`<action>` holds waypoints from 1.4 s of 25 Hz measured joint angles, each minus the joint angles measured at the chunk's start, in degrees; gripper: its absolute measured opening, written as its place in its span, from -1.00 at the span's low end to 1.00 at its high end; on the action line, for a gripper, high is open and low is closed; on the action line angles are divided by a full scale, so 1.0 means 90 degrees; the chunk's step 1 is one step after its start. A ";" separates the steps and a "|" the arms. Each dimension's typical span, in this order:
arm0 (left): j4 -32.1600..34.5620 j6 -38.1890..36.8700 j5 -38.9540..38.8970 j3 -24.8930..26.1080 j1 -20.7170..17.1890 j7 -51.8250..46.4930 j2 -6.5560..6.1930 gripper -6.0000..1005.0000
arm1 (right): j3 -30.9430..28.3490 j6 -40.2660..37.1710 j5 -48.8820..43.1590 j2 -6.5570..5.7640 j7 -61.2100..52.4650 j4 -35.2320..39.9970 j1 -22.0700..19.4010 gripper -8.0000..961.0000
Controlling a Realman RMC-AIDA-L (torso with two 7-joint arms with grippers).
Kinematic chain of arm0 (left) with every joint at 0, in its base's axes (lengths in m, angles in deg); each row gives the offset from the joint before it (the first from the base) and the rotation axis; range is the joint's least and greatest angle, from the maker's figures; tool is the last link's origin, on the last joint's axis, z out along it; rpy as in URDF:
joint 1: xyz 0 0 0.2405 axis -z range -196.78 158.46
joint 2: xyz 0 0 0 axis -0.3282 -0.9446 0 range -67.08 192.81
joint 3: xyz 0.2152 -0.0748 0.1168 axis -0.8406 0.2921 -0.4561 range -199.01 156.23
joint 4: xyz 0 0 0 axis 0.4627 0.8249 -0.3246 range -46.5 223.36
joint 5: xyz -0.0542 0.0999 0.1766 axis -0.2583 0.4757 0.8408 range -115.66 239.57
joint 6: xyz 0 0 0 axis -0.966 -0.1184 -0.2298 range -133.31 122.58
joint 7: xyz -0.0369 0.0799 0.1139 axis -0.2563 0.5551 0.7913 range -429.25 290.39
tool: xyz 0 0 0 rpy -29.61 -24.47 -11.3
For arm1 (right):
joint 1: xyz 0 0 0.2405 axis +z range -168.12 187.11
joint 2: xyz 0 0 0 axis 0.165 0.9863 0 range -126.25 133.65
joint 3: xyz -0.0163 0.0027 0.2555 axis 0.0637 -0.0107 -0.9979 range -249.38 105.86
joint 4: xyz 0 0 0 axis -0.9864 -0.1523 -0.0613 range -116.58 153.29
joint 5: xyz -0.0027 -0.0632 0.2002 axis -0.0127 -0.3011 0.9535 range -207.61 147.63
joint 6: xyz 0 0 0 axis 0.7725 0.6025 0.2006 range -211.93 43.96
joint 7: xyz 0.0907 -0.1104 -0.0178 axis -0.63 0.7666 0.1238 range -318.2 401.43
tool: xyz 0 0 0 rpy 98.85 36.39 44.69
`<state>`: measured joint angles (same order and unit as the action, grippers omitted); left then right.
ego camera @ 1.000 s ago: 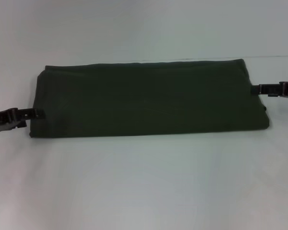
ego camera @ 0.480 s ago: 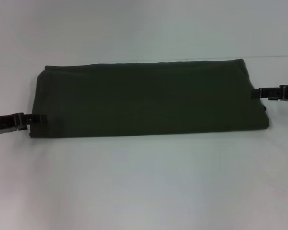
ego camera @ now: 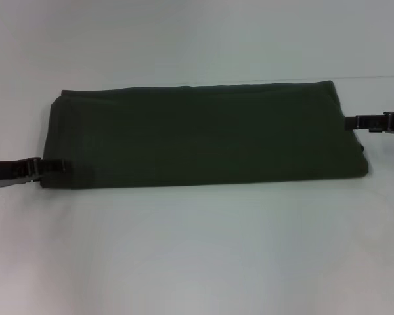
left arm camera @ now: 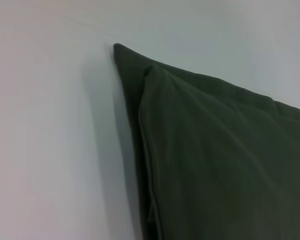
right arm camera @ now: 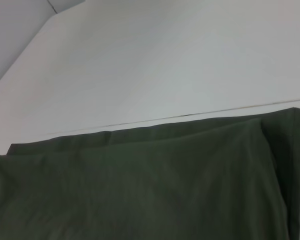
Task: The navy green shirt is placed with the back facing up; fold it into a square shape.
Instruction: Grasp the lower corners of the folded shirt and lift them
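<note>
shirt of dark olive-green soft cloth (ego camera: 203, 134), folded into a long band, lies flat on the pale table (ego camera: 197, 249). left gripper (ego camera: 56, 167) and right gripper (ego camera: 349, 123) touch its opposite ends; whether either grips cloth is unclear.

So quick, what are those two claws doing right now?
Left gripper: at the navy green shirt's left edge; grip cannot be told.
Right gripper: at its right edge; grip cannot be told.
</note>
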<state>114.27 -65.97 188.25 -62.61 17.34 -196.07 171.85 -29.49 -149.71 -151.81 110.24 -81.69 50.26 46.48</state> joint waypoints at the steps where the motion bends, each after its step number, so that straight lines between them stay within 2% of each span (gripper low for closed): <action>1: 0.0000 -0.0002 0.0000 0.0000 0.0004 -0.0001 0.0000 0.60 | 0.0000 0.0008 0.0000 -0.0002 0.0000 0.0001 0.0006 0.64; 15: 0.0000 0.0090 0.0000 -0.0088 0.0022 -0.0001 -0.0001 0.57 | 0.0000 0.0039 0.0000 0.0006 -0.0001 -0.0047 0.0035 0.64; 21: 0.0000 0.0094 0.0000 -0.0088 0.0013 -0.0001 -0.0001 0.24 | 0.0000 0.0059 0.0000 0.0000 -0.0001 -0.0073 0.0041 0.64; 23: 0.0000 0.0094 0.0000 -0.0088 0.0012 0.0000 -0.0001 -0.09 | 0.0000 0.0059 0.0001 -0.0002 -0.0001 -0.0075 0.0042 0.64; 35: -0.0102 0.0312 0.0408 -0.0159 0.0112 -0.0238 0.0003 -0.52 | 0.0003 0.0041 0.0001 -0.0008 -0.0032 -0.0088 0.0060 0.64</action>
<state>113.35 -63.16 191.92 -64.05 18.35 -198.22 171.88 -29.46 -149.34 -151.81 110.16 -81.97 49.47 47.02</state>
